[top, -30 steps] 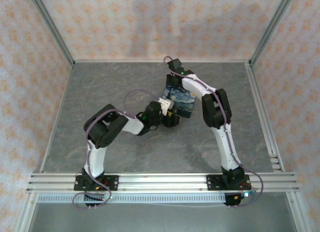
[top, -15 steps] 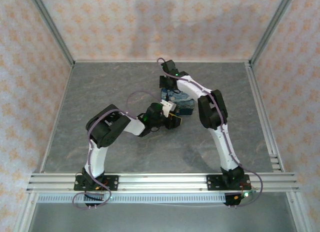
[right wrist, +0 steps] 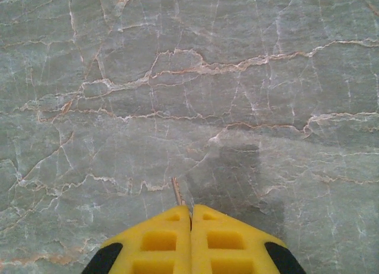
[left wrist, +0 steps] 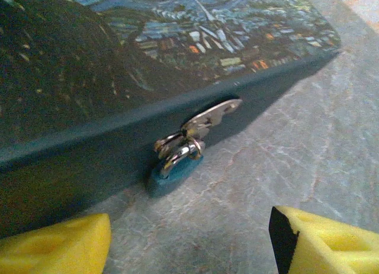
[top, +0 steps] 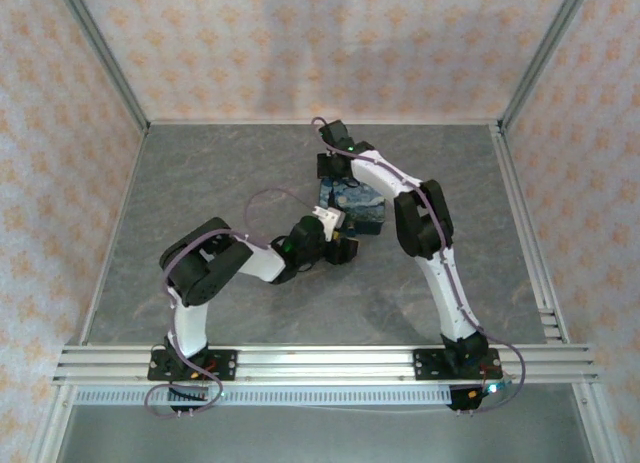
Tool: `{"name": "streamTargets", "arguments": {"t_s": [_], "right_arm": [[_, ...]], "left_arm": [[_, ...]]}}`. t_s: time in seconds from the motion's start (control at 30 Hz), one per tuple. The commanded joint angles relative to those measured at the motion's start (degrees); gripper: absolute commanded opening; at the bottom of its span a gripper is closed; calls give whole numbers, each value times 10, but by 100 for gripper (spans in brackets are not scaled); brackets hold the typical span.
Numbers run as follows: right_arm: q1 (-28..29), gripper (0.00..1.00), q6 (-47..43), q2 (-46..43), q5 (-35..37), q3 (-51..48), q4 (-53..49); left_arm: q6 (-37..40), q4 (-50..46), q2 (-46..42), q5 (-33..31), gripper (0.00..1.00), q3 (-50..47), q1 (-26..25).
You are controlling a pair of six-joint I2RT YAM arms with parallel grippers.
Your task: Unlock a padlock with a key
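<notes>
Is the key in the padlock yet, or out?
Out. The key pokes from the shut right gripper above the table; the padlock hangs on the box's hasp, no key at it.

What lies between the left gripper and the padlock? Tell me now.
Bare marbled tabletop, in the left wrist view; nothing lies between the open left gripper and the padlock on the box.

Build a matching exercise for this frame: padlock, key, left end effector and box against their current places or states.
Things:
1. padlock
2. key
3. left end effector
4. box

Places or states:
A. open, holding nothing
B. resting on the table
C. hanging from the hasp on the box's side
D. pinched in the shut right end effector

Pairs: 1-C, 2-D, 3-A, 4-B
</notes>
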Motion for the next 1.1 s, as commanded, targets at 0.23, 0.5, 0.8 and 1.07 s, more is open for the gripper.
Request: {"name": "streamTargets", "arguments": {"t_s": [0.23,0.5,0.8,1.07], "right_arm": [[15,0,2,30,-9,4,-55],[21,0,-7,26,-3,4,-59],[-7,0,-23,8,58,118,-136],[-41,0,-13,-61,108,137,-183]], "left_arm": [[50,-28,68,-140,75,69,-53],[60,-30,59,-108,67,80,-53],[29,-64,-10,-111,70,44,-50],[6,-153,-118,-141,74,26,-49]]}}
